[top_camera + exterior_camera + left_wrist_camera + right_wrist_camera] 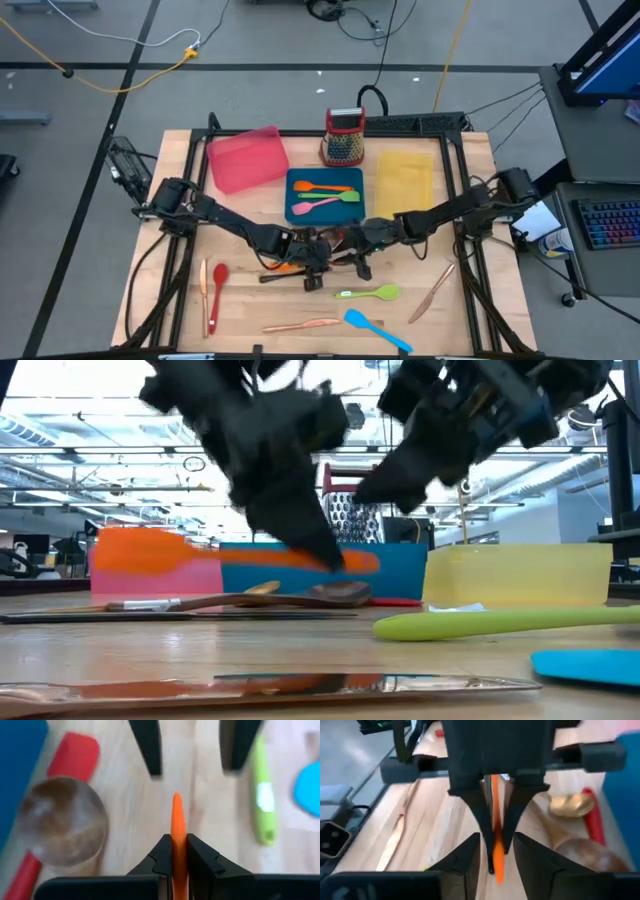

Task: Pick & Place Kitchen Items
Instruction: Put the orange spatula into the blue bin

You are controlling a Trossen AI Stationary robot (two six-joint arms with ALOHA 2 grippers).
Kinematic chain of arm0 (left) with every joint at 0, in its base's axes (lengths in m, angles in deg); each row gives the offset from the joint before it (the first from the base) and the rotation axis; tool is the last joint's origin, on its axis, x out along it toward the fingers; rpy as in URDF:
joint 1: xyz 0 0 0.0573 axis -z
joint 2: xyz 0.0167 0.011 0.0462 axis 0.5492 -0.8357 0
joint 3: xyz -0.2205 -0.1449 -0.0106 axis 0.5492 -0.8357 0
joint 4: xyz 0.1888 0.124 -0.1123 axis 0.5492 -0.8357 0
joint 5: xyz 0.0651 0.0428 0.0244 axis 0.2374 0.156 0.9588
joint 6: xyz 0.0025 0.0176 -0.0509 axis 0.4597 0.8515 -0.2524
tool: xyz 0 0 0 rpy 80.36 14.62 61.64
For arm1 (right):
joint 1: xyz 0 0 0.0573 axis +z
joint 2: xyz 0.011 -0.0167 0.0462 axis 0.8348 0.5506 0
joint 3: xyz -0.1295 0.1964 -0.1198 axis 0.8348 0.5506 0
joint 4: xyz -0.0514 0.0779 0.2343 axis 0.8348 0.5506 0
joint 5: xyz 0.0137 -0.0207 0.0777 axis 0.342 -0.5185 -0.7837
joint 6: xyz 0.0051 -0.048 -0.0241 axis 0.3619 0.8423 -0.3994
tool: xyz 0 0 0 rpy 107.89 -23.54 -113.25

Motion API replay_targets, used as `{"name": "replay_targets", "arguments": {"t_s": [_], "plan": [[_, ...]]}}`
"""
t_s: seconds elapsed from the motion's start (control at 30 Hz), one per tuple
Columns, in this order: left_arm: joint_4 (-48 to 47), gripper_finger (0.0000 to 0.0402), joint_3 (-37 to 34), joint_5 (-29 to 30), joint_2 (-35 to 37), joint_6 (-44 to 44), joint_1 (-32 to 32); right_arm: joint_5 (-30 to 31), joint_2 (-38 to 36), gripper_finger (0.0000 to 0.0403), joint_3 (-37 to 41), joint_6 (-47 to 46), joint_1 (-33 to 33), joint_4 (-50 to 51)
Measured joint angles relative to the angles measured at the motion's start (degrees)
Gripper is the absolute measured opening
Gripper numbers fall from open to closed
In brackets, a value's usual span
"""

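Observation:
An orange spatula [250, 555] hangs level above the table's middle, its blade [150, 550] toward the left. My left gripper [178, 840] is shut on its handle. My right gripper [497, 850] faces it from the right and is open. Its fingers [150, 745] stand on either side of the handle's free end [496, 865] without touching. On the table near them lie a red spatula [75, 755], a copper-toned spoon [62, 827], a green spoon [370, 293] and a blue spatula [375, 328]. My left gripper pinches the orange spatula's handle [178, 825] between its two fingers, short of the handle's free end. The fingers slant down from the table's left. The handle's tip sticks out past them toward my right gripper. The spatula is level and lifted clear of the table.
A blue tray [296, 200] holding utensils sits behind the grippers, with a pink tray [245, 158] on its left, a yellow tray [404, 180] on its right and a grater [344, 135] behind. A red spoon [219, 280] and copper cutlery [432, 292] lie near the front edge.

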Motion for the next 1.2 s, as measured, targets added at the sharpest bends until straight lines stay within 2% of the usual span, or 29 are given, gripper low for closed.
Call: {"name": "replay_targets", "arguments": {"t_s": [0.23, 0.47, 0.63, 0.97, 1.2], "plan": [[-2.15, 0.0035, -0.05, 6.87, 7.27, 4.54, -0.77, 0.17, -12.54, 0.0124, 0.01, 2.13, 0.03, 11.15], [-0.54, 0.0035, -0.03, 9.18, 12.14, 12.76, -4.22, 8.54, -21.63, 0.0119, 0.03, 3.89, 0.0, 20.09], [7.42, 0.0035, 0.09, 8.74, 12.22, 21.0, -7.87, 14.39, -26.32, 0.0119, 0.03, 5.46, 0.09, 24.55], [17.36, 0.0035, 0.11, 6.91, 12.24, 30.47, -14.36, 17.62, -28.69, 0.0118, 0.19, 6.49, 0.06, 27.36], [19.14, 0.0037, 0.23, 5.09, 8.62, 30.99, -17.86, 17.62, -28.62, 0.0118, 0.58, 6.42, 0.04, 27.24]]}}
